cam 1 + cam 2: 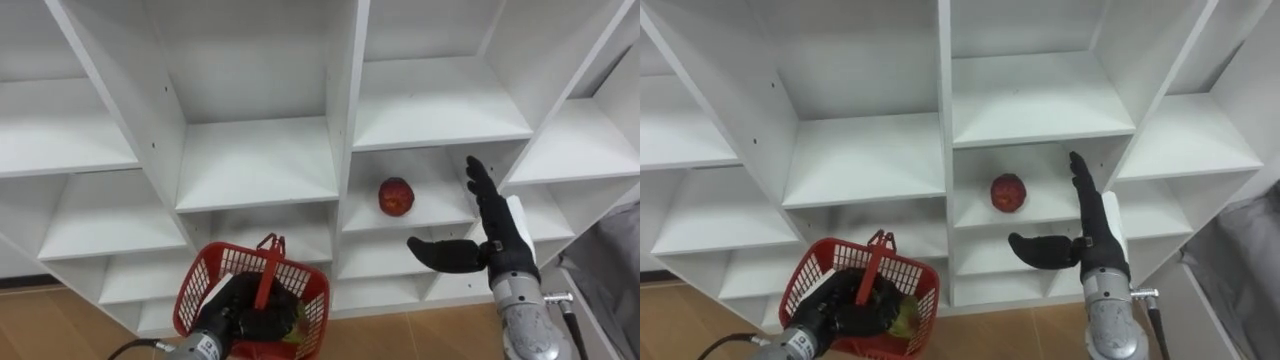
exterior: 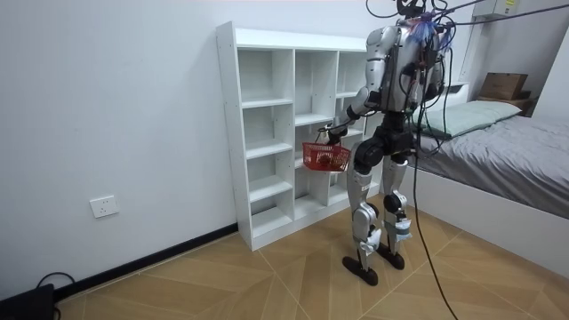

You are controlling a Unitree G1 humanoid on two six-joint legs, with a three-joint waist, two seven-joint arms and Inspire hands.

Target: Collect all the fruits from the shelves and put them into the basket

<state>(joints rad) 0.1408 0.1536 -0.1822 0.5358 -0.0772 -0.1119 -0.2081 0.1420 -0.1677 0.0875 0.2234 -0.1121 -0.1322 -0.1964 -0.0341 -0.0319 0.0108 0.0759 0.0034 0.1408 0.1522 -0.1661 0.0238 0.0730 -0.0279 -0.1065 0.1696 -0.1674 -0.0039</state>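
Closet [image 1: 348, 110]: white, open-fronted, divided into compartments by upright panels and shelves. It fills the upper and middle frame of both eye views.

Fruit [image 1: 396, 196]: one round red item. It lies on a shelf in the compartment just right of frame centre, toward the front and clear of the side panels. Nothing touches it.

Right hand [image 1: 492, 240]: enters from the lower right of the frame.
- State: open. The fingers are straight and point up; the thumb is spread toward frame left.
- Position: in front of the closet, just right of the fruit and a little below it. A gap separates them.
- Load: none.

Left hand [image 1: 238, 312]: lower left of the frame.
- State: closed, with the fingers curled round the handle [image 1: 268, 265] of the basket [image 1: 198, 275].
- The basket is red mesh and hangs in front of the lower shelves.
- Contents: a yellow-green item [image 1: 296, 322] lies in the basket at its right side, partly hidden by the hand. What kind of item it is cannot be determined.

Room view:
- The robot stands upright on the wood floor [image 2: 267, 284], close to the closet and facing it.
- The basket hangs at about hip height between the robot and the shelves.
- A bed [image 2: 498, 133] stands at the right of the frame, behind the robot.
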